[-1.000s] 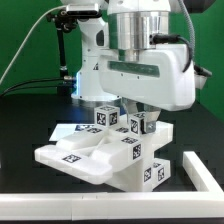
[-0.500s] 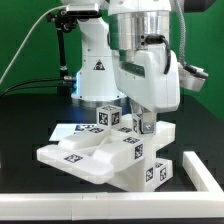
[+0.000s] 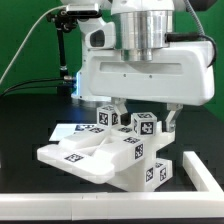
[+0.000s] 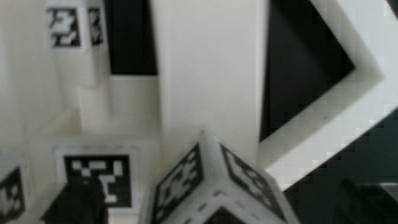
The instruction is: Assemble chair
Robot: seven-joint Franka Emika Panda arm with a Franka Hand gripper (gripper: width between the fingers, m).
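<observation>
The chair parts are matte white tagged pieces grouped mid-table: a flat slab (image 3: pixel 75 155) on the exterior view's left, a blocky stack (image 3: pixel 148 168) on the right, and two small tagged cubes on top (image 3: pixel 105 115) (image 3: pixel 143 124). My gripper (image 3: pixel 146 118) is open and turned broadside, with one finger on each side of the right cube and a gap to it on both sides. In the wrist view the same tagged block (image 4: pixel 222 185) sits edge-on between my dark fingers (image 4: pixel 75 205), with white bars (image 4: pixel 205 70) beyond it.
A long untagged white rail (image 3: pixel 100 211) runs along the front and turns up at the right (image 3: pixel 203 172). The marker board (image 3: pixel 68 130) lies flat behind the parts. The robot base (image 3: pixel 97 70) and a green backdrop stand at the rear.
My hand has turned about its vertical axis, from narrow side-on to broadside. The fingers now stand apart on both sides of the right cube. The chair parts have not moved.
</observation>
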